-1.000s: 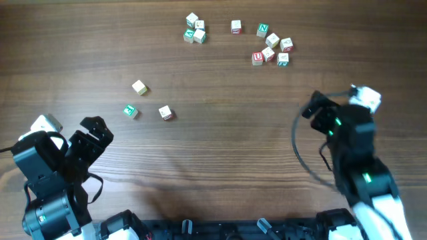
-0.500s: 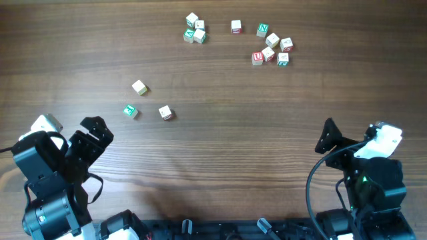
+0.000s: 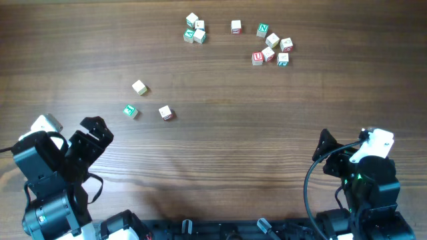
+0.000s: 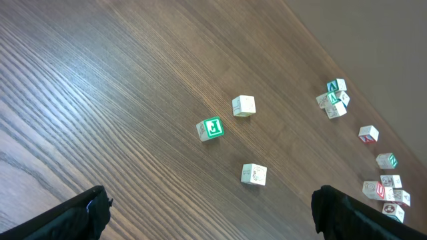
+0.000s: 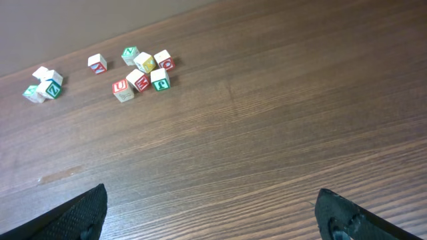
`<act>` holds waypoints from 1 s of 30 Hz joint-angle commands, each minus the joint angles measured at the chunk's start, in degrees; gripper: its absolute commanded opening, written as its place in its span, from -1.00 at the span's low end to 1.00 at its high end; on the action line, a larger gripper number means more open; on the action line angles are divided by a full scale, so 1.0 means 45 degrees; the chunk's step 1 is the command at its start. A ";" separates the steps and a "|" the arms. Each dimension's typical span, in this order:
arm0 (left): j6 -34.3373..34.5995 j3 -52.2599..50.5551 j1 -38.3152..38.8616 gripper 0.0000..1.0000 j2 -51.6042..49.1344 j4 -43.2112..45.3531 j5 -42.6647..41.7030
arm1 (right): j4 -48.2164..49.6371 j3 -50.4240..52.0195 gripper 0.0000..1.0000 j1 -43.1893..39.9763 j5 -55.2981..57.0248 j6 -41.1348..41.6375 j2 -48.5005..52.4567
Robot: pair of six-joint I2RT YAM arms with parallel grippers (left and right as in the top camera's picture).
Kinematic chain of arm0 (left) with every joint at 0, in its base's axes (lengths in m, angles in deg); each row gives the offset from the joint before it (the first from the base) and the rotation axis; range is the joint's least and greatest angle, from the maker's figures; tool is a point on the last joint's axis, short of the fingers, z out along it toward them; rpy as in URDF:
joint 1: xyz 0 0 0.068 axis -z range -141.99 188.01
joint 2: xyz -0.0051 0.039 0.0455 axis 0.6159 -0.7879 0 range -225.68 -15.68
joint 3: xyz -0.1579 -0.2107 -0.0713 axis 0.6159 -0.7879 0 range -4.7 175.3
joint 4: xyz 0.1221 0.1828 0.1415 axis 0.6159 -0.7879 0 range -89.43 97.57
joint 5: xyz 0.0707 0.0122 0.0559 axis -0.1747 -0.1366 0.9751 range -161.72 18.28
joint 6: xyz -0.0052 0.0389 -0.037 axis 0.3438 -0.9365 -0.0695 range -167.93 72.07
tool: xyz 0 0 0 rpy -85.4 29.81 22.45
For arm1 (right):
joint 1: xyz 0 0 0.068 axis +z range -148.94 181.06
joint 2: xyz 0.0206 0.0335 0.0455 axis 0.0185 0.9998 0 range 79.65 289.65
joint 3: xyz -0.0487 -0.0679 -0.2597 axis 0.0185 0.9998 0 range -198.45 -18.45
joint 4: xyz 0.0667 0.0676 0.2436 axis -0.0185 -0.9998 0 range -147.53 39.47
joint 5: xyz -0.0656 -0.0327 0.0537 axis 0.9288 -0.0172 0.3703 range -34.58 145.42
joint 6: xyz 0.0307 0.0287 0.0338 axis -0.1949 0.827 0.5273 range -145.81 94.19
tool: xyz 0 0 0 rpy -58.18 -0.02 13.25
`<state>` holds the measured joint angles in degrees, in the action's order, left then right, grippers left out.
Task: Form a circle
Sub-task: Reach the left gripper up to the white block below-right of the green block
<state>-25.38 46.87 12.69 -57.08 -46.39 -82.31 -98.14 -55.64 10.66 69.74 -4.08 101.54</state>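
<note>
Overhead: the left gripper (image 3: 90,135) and right gripper (image 3: 327,153) are at the near edge of the table (image 3: 233,167), jaws spread wide and grasping nothing. The circle (image 3: 195,29), a tight clump of pale letter cubes, lies far ahead of both, to the right of the left gripper and to the left of the right gripper. Its long axis appears to run away from the grippers, though the view is too coarse to be certain.

Left wrist: the circle (image 4: 333,99) lies far ahead and right of the parted fingers (image 4: 80,215).

Right wrist: the circle (image 5: 43,83) lies far ahead and left of the parted fingers (image 5: 353,217), with a green-printed cube on its near side.
</note>
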 commanded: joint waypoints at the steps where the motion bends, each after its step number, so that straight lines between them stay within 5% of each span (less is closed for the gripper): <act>1: -0.0296 0.0019 -0.0102 1.00 0.0010 0.0029 -0.0063 | -0.0015 0.0073 1.00 0.0015 -0.0160 -0.0121 0.0117; 16: -0.0102 0.0015 -0.0102 1.00 0.0010 0.0306 -0.0209 | -0.0015 0.0073 1.00 0.0015 -0.0160 -0.0126 0.0112; 22: 0.0384 0.0019 0.0165 1.00 -0.1583 0.4027 -0.4109 | -0.0015 0.0073 1.00 0.0015 -0.0160 -0.0126 0.0117; 25: 0.0413 0.0121 0.1530 1.00 -0.3716 0.4804 -0.5183 | -0.0015 0.0073 1.00 0.0015 -0.0160 -0.0126 0.0112; 30: -0.1039 0.1146 0.5081 1.00 -0.6008 0.4731 -0.4459 | -0.0015 0.0073 1.00 0.0015 -0.0160 -0.0126 0.0112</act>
<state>-24.79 48.29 28.06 -81.67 -25.10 -102.62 -98.32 -55.57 10.64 69.70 -4.08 101.71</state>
